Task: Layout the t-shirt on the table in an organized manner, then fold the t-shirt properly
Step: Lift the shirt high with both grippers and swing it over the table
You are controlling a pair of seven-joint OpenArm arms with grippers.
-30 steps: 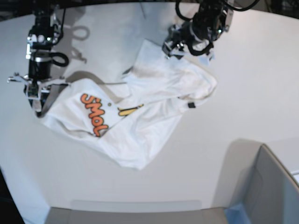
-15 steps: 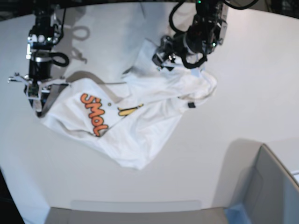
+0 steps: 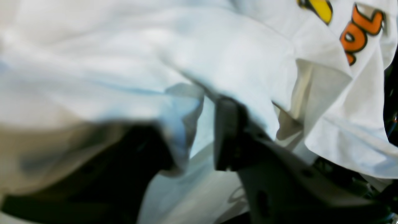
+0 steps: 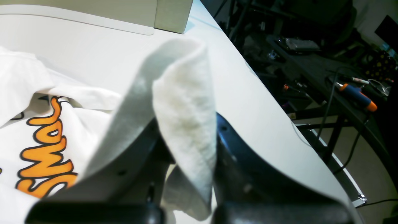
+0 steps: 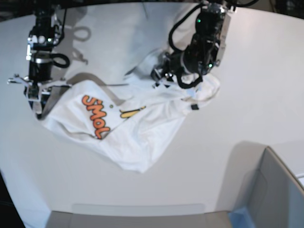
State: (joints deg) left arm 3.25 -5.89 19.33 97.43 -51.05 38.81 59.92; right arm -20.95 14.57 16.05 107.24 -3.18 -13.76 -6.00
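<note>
The white t-shirt [image 5: 142, 133] lies crumpled on the white table [image 5: 237, 104], with orange letters [image 5: 96, 115] facing up at its left. My right gripper [image 5: 37, 99] is at the shirt's left corner and is shut on a fold of the t-shirt [image 4: 183, 102], which stands up between its fingers [image 4: 230, 146]. My left gripper [image 5: 159, 76] is over the shirt's upper part. In the blurred left wrist view, my left gripper [image 3: 194, 124] has its jaws apart, with white t-shirt cloth [image 3: 217, 46] draped over and around them.
A grey box [image 5: 270, 190] with a blue corner stands at the lower right. A flat grey slab [image 5: 137, 216] lies along the front edge. The shirt's black tag [image 5: 194, 107] shows near its right side. Beyond the table edge [image 4: 279, 124] is a dark workbench with cables and tools.
My left arm has come down and to the left over the shirt's upper edge, and its jaws have narrowed. The right arm and the shirt's left corner have not moved.
</note>
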